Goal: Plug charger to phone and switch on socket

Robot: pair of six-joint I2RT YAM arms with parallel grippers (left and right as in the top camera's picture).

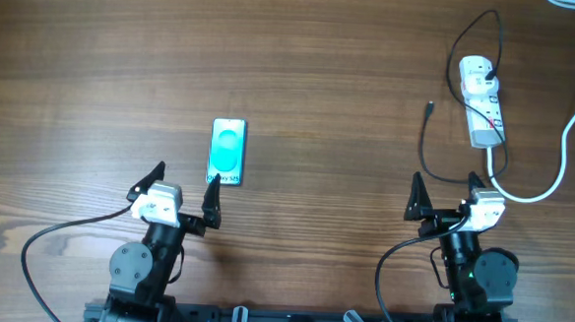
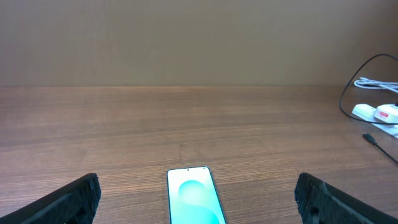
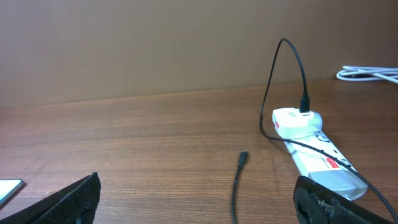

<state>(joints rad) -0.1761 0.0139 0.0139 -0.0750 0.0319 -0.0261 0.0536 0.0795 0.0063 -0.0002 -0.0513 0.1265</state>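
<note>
Both arms crouch at the bottom edge, left claw point(image 1: 180, 191) and right claw point(image 1: 447, 192) released and empty, phone point(image 1: 227, 151) centre-left on the bench point(image 1: 331, 75), charger point(image 1: 429, 107) tip loose near the socket point(image 1: 481, 104) upper right, the phone's near end cropped in the left wrist view.

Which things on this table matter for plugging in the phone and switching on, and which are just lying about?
Job: cyan-screened flat phone; thin black charger cable with loose plug tip; white elongated power strip and its thick white cord looping beside it.
Lying about: nothing.
</note>
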